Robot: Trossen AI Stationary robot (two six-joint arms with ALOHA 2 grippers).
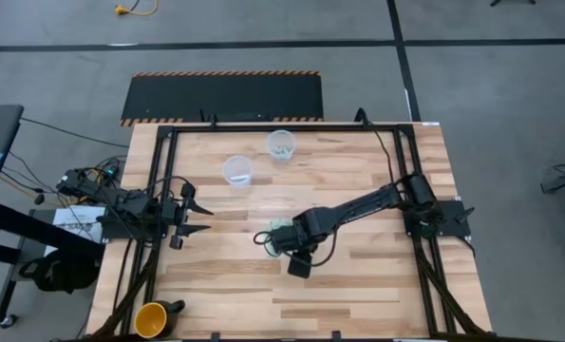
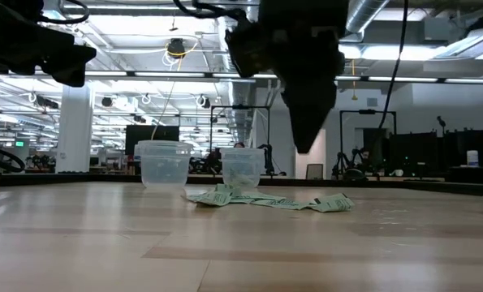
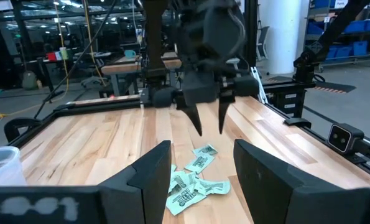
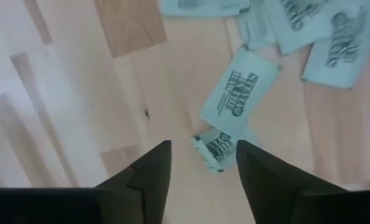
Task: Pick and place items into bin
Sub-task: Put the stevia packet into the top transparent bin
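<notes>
Several mint-green and white wrapped packets (image 1: 274,232) lie flat in a loose pile near the table's middle, also seen in the low view (image 2: 265,200) and the left wrist view (image 3: 194,180). My right gripper (image 3: 211,121) hangs above the pile, pointing down, open and holding nothing. In its own view (image 4: 203,165) a small folded packet (image 4: 214,147) lies on the wood just past the fingertips, with a larger one (image 4: 240,93) beyond. Two clear plastic cups (image 1: 237,171) (image 1: 281,144) stand farther back. My left gripper (image 1: 198,217) waits at the table's left, level and open.
The farther cup (image 2: 242,168) looks greenish inside. A yellow mug (image 1: 151,320) stands at the near left corner. A black frame (image 1: 263,126) runs along the table's far and side edges. Bare wood lies near and right of the pile.
</notes>
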